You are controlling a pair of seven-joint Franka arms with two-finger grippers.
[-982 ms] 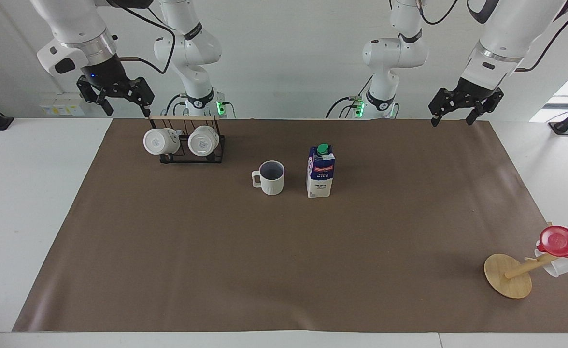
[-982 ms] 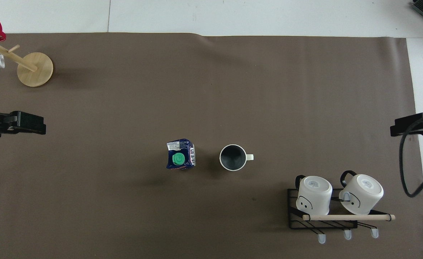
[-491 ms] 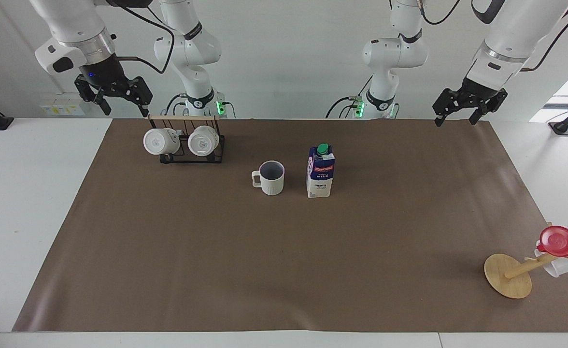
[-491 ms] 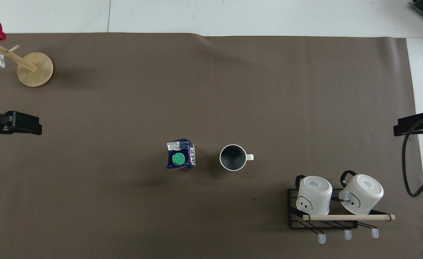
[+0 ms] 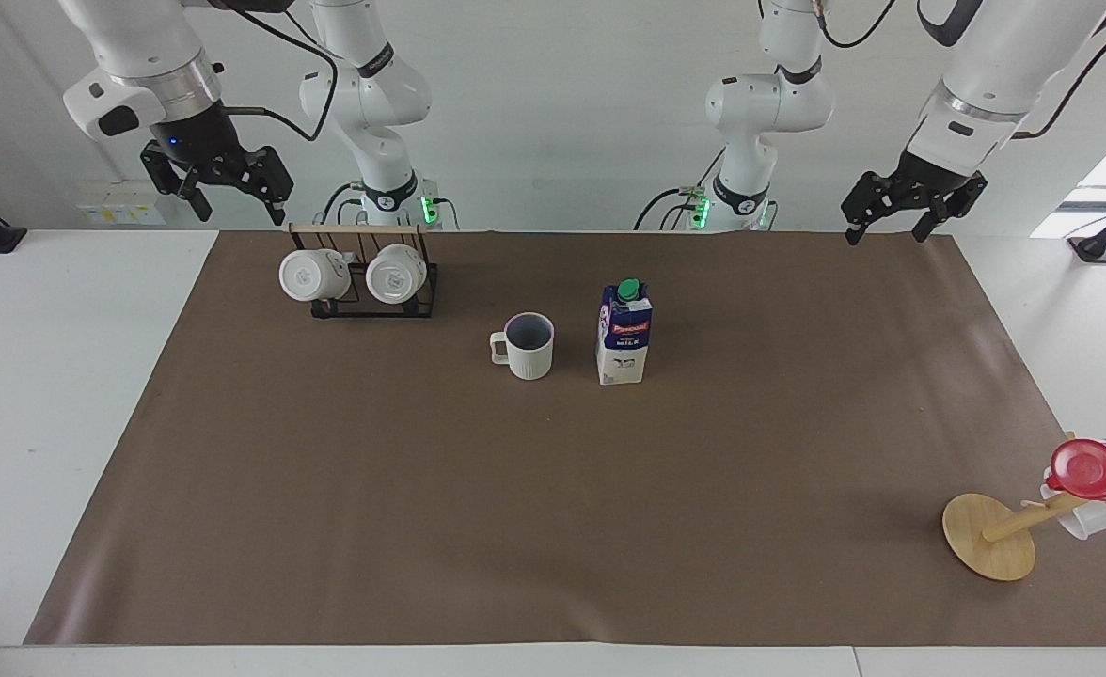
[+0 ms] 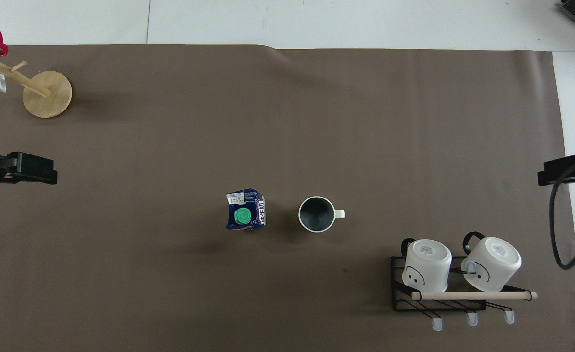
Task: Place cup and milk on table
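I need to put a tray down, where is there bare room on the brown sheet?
The widest bare stretch lies farther from the robots than the cup and milk, up to the wooden stand. It is crowded at the mug rack.

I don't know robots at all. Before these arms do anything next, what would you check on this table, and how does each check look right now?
1. Cup upright on the table: ok.
2. Milk upright beside the cup, apart from it, green cap on: ok.
3. Left gripper empty, raised near the left arm's end: ok.
4. Right gripper empty, raised by the rack holding two white mugs: ok.
5. Nothing lies between cup and milk: ok.
6. Whether the milk carton is full: cannot tell.
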